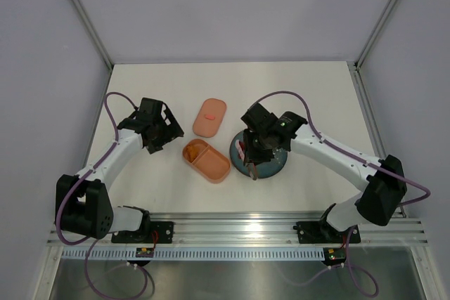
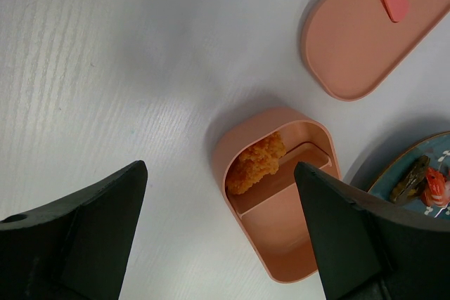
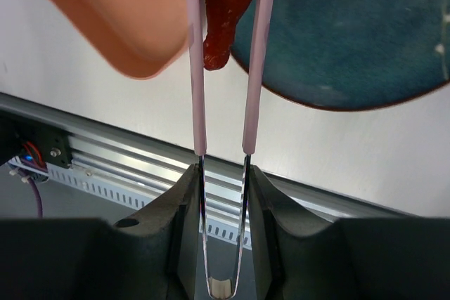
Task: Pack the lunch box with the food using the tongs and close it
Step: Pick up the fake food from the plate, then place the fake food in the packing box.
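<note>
The right gripper [image 3: 223,173] is pressed together on the tongs [image 3: 197,89], its two black fingers squeezing the bare metal arms between the pink part and the spring end. Between those arms sits a bright red piece of food [image 3: 223,5], pinched and hanging over the gap between the rounded end of the lunch box [image 3: 105,26] and the rim of the teal plate [image 3: 365,47]. The tong tips run out of the top of the wrist view, so how far the piece sits from them is hard to say. From above, this arm reaches over the left side of the plate, just to the right of the open box. The box lies at an angle on the white table [image 1: 162,82], and an orange crumbed piece [image 2: 254,164] rests in its far compartment while the nearer compartment shows only bare plastic. The lid [image 2: 351,40] lies flat beyond the box, apart from it, its small red mark facing up. A dark brown piece [image 2: 410,179] and another red one [image 2: 437,186] lie on the plate. The left gripper [image 2: 219,173] hovers above the table left of the box, fingers spread wide and holding nothing.
</note>
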Controlling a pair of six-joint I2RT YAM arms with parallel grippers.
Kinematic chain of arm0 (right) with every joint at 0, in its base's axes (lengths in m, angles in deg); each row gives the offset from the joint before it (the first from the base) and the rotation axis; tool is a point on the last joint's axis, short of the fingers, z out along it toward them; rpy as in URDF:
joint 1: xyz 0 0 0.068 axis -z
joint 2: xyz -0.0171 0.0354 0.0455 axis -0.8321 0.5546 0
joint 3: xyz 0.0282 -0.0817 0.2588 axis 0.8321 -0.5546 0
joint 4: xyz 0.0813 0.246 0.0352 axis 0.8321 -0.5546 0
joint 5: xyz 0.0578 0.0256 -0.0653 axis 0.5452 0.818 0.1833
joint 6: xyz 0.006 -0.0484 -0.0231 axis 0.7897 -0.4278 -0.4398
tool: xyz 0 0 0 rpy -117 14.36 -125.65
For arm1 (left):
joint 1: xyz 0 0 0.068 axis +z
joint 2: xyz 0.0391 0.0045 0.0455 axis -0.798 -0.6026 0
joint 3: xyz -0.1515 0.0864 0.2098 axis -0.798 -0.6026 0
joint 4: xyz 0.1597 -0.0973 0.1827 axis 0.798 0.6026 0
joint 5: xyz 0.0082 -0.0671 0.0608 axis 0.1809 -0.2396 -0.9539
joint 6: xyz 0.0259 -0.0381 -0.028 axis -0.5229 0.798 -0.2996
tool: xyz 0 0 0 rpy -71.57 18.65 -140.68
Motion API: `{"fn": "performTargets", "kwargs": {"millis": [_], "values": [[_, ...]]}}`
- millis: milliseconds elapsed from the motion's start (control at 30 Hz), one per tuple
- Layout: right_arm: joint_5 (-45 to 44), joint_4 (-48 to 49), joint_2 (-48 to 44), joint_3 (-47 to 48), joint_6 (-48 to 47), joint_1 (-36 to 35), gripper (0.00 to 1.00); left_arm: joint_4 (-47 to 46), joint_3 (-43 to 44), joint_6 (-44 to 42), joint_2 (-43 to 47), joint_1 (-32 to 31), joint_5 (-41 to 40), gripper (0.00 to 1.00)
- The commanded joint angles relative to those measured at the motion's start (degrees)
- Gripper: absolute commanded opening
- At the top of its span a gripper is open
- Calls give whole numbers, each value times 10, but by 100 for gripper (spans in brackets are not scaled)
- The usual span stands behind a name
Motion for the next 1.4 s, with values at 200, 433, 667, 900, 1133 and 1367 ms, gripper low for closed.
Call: {"fn": "performTargets", "kwargs": {"millis": [200, 433, 667, 900, 1133, 1367], "values": [[43, 63, 100, 99, -52, -70, 0, -7, 4, -12, 15, -1, 1, 90], [76, 87, 170, 120, -67, -99, 7, 1, 8, -16, 20, -1, -7, 90], [81, 86, 202, 139, -79, -113, 38, 1, 10, -15, 19, -1, -7, 90], [60, 84, 200, 145, -76, -113, 44, -2, 5, -12, 20, -1, -6, 90], [-1, 70, 173, 155, -80, -111, 42, 0, 8, -13, 20, -1, -8, 90], [-15, 81, 94, 96, -71, -35, 41, -3, 6, -12, 20, -1, -4, 90]]}}
